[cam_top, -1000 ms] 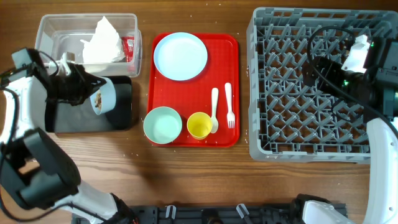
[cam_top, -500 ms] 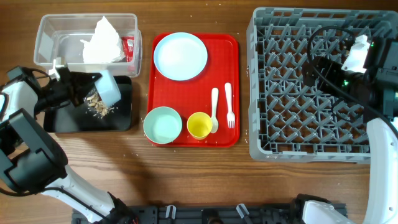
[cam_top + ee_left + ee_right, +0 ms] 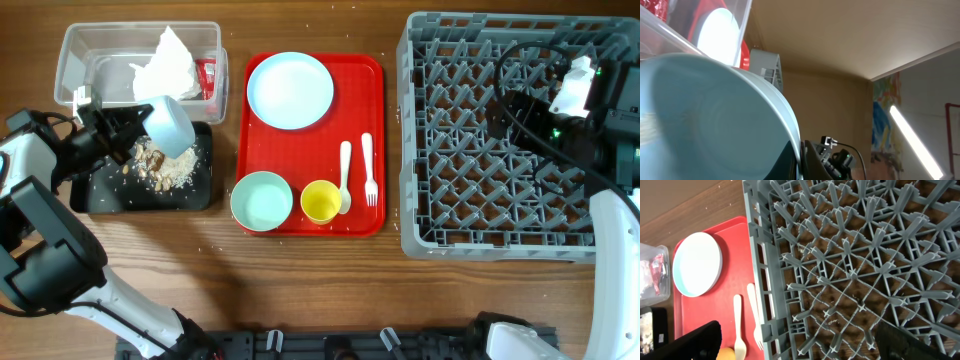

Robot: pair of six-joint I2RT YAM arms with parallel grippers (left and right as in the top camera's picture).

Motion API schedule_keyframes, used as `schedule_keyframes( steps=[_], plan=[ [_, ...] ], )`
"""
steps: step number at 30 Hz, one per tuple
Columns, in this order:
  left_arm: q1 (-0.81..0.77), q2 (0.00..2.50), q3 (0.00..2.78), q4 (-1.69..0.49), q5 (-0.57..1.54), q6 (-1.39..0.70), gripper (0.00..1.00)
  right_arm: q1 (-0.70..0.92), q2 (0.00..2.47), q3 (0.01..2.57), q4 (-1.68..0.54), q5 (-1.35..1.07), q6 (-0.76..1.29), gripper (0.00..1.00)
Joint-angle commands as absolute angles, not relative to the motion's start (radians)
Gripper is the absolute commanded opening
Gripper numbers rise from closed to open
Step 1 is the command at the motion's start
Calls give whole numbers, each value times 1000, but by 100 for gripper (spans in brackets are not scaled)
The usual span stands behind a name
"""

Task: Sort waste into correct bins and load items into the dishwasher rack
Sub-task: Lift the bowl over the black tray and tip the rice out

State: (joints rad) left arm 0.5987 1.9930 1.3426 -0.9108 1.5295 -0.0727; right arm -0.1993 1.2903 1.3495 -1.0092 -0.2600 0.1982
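Observation:
My left gripper (image 3: 143, 128) is shut on the rim of a teal bowl (image 3: 170, 124) and holds it tipped over the black tray (image 3: 110, 190). Beige-brown food scraps (image 3: 165, 168) lie in a pile on that tray under the bowl. In the left wrist view the bowl (image 3: 715, 115) fills the frame beside my finger (image 3: 801, 161). The clear tub (image 3: 90, 55) holds the white napkin (image 3: 165, 65) and the red wrapper (image 3: 207, 75). My right gripper (image 3: 800, 350) is open and empty above the grey rack (image 3: 500, 140).
The flat red tray (image 3: 300, 140) holds a pale blue plate (image 3: 290, 90), a pale bowl (image 3: 261, 200), a yellow cup (image 3: 320, 202), a white spoon (image 3: 345, 175) and a fork (image 3: 368, 168). The plate (image 3: 696, 262), spoon (image 3: 738, 325) and fork (image 3: 754, 315) also show in the right wrist view.
My left gripper has swung the bowl over the black tray and tipped it further. The scraps have dropped out into a growing pile on the tray. The right arm has not moved.

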Motion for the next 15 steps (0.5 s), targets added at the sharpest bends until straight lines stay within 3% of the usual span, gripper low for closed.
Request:
schedule_keyframes(
  steps=[1, 15],
  plan=[
    [607, 1996, 1338, -914, 1577, -119, 4, -202, 1295, 1366, -1008, -243, 209, 100],
    [602, 1979, 1339, -962, 1577, -143, 4, -202, 1295, 1366, -1014, -244, 211, 100]
  ],
)
